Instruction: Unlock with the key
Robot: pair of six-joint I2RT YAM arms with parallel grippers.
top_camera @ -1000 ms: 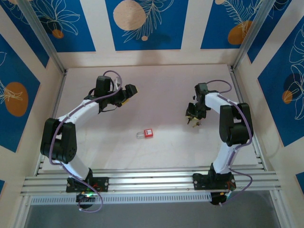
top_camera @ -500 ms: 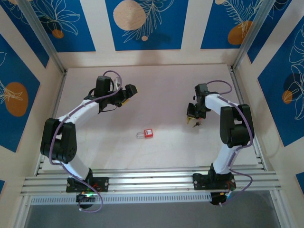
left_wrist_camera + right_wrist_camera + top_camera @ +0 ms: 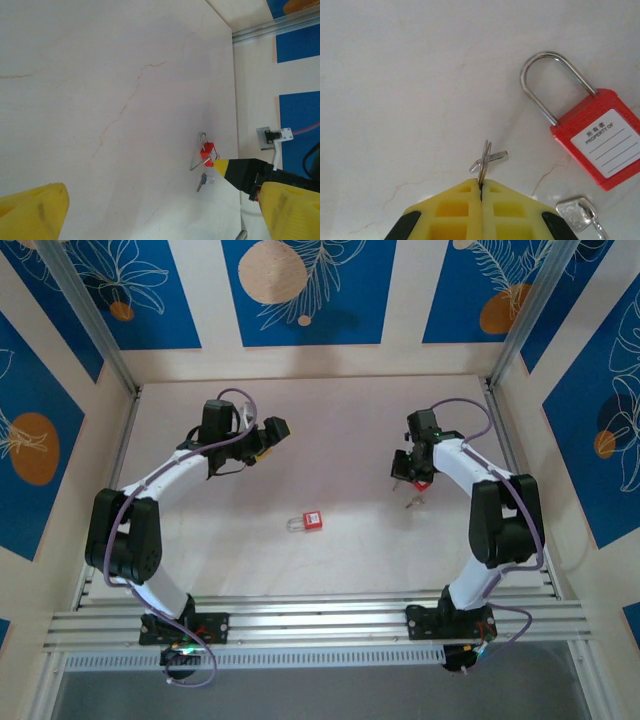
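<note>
One ring [image 3: 485, 157] pinched in right pincer [image 3: 481, 189]; padlock [image 3: 602, 142] beside.

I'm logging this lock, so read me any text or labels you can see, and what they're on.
"所有者": white label on the red padlock, right wrist view.
"PROPERTY OF": same label, just below; the ruled lines under it are blank.
Key: no readable marking.

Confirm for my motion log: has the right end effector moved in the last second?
Yes. In the top view the right end effector, now shut on the key ring, drew slightly toward the far wall, judged against the middle padlock.
</note>
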